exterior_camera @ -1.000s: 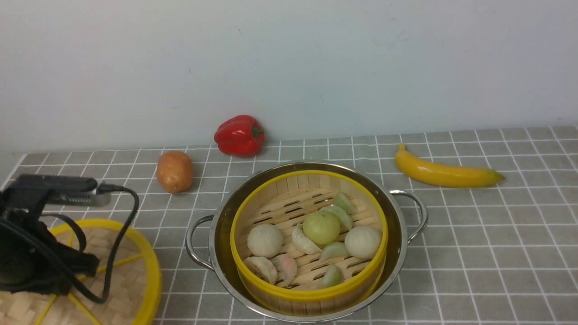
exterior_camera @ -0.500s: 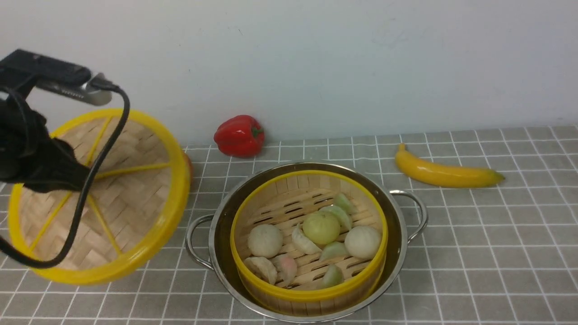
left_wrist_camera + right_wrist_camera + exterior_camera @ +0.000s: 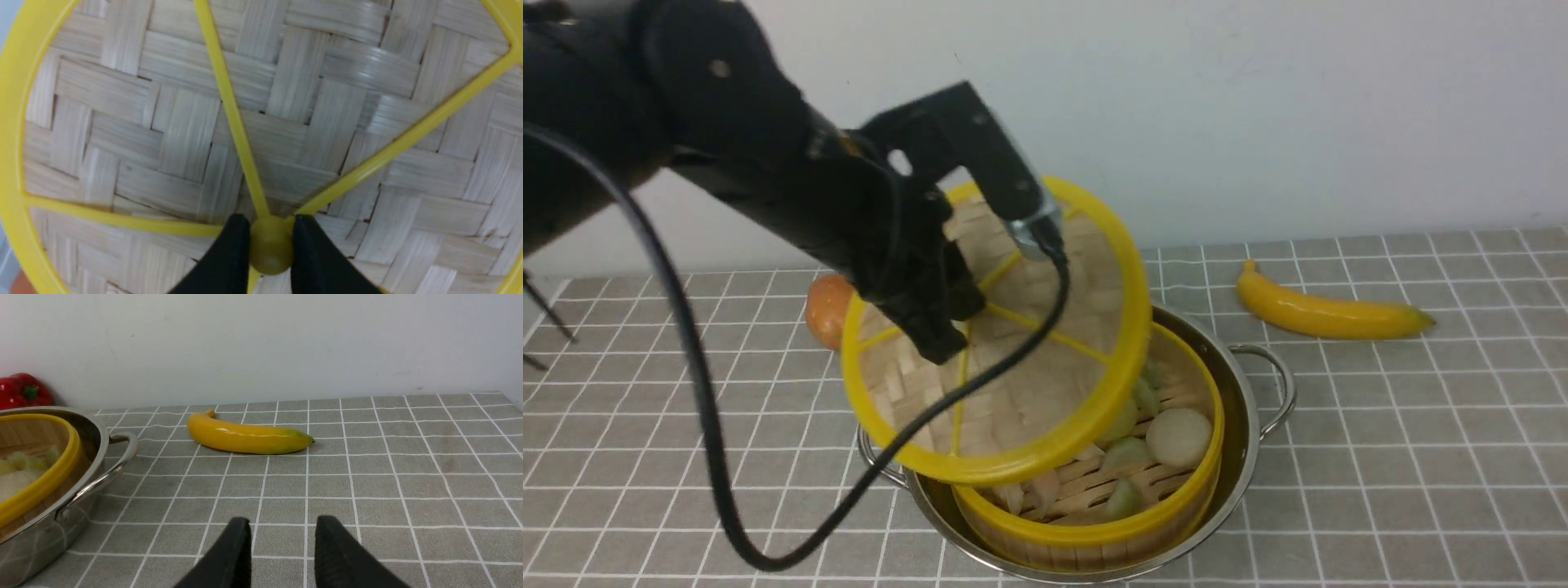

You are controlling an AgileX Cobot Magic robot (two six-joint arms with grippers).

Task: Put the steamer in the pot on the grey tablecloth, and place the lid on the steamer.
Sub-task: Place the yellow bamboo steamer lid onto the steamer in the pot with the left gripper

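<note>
The left claw (image 3: 269,241) is clamped on the central knob (image 3: 269,251) of the lid (image 3: 1045,384), which hangs tilted at the centre of the front view, its lower edge over the left part of the steamer (image 3: 1094,535). The steamer already sits inside the pot (image 3: 1245,425), at lower centre on the grey tablecloth (image 3: 1380,457). To finish well, the lid probably needs levelling and shifting right until its rim matches the steamer's, then lowering straight down before letting go, since a tilted drop could leave it skewed or nudge the basket. Only the left wrist view shows the 2 fingers pinching the knob. Only the front view shows the tilt and offset. The right wrist view alone shows the right claw (image 3: 282,543), fingers apart and empty, well above the worktop, facing the banana (image 3: 245,437).
</note>
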